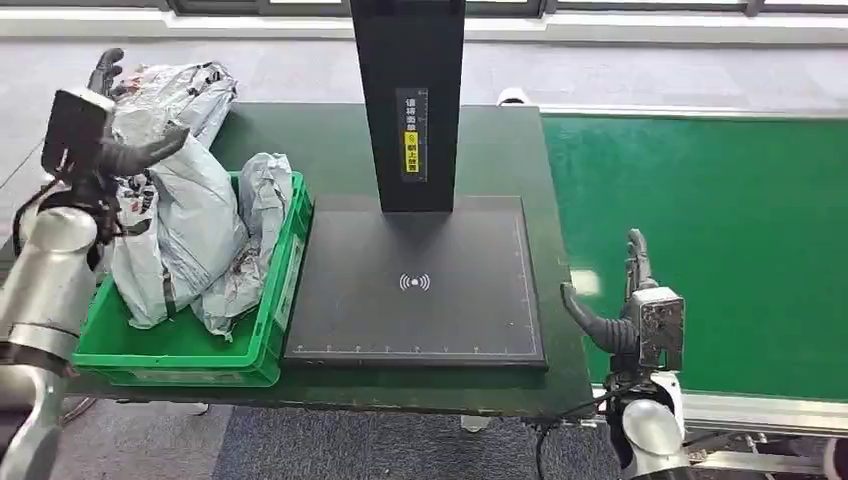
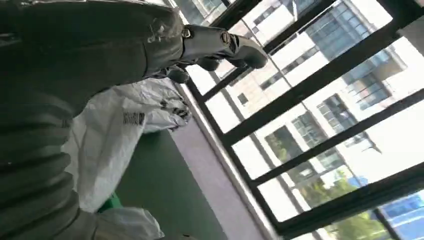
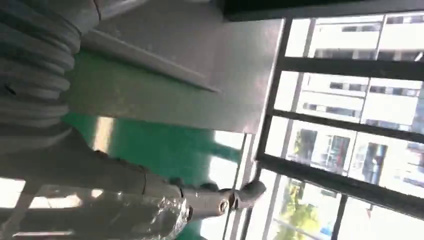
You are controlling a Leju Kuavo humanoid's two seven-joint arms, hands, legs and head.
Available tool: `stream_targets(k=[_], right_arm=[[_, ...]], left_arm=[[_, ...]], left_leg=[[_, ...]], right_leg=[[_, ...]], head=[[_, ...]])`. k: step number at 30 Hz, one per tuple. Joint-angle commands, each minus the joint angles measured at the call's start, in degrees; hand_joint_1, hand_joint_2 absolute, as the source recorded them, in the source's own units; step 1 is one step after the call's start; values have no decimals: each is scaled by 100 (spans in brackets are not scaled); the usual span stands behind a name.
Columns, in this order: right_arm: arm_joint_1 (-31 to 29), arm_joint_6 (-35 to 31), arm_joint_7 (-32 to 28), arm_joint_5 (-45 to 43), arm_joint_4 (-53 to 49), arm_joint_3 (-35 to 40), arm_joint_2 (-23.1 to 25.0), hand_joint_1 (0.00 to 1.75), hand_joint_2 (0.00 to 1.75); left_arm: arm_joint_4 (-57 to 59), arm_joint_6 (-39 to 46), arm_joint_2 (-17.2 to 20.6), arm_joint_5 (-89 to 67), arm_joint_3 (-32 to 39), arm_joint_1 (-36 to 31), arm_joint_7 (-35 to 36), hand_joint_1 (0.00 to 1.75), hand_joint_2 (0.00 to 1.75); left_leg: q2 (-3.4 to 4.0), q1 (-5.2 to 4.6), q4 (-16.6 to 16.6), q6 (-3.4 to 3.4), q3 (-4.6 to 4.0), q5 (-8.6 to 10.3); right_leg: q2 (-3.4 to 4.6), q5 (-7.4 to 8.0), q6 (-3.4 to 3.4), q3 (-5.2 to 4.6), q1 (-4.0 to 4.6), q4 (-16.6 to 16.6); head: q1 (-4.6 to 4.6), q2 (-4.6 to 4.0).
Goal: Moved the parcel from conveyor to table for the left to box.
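Green conveyor (image 1: 720,230) lies bare, so I'd keep my empty, spread right hand (image 1: 625,300) waiting low beside it, left hand (image 1: 120,130) empty over the parcels at the crate's back left.

Black post (image 1: 407,100) blocks the table's middle — scanner pad (image 1: 415,285) (flat) and conveyor (image 1: 700,240) lie open.

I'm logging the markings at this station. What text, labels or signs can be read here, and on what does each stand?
Wireless-signal symbol, dot with arcs either side, no words: on the black scanning pad.
Vertical white characters above a yellow tag: label on the black post; too small to read.
Dark print on the grey parcel by the left hand: too blurred to read.
Dark print on the parcels in the green bin: unreadable.
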Motion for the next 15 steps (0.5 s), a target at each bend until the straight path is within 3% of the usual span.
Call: stream_targets(k=[1, 2, 6, 9, 15], right_arm=[[-384, -282, 142, -168, 114, 875, 144, 0, 175], [-606, -351, 119, -195, 429, 1010, 227, 0, 175], [-930, -580, 93, -264, 889, 1183, 389, 0, 175], [-995, -714, 81, -255, 968, 1169, 456, 0, 175], [-1227, -1275, -79, 147, 1310, 1132, 592, 0, 175]], left_arm=[[-819, 1540, -2306, 114, -746, 1569, -508, 0, 175], [-751, 1515, -2331, 393, -789, 1575, -371, 0, 175], [-565, 1536, -2321, 494, -879, 1530, -339, 0, 175], [-494, 1582, -2349, 434, -911, 1442, -311, 0, 175], [110, 1941, -2818, -20, -1249, 923, -388, 0, 175]], left_leg=[[-54, -9, -8, 14, 18, -1], [-62, -6, -11, 22, 20, -2], [3, -8, -12, 28, 13, -16], [-17, 0, -3, 27, 2, -16], [-33, 4, -1, 28, -4, -10]], right_leg=[[-67, -27, 8, 39, -5, -9], [-91, -25, 11, 56, 0, -20], [-32, -15, 8, 33, -3, -13], [-48, -19, 6, 26, 4, -8], [-70, -21, 9, 25, 8, -5]], head=[[2, -2], [4, 0], [2, 0], [2, 0], [0, 0]])
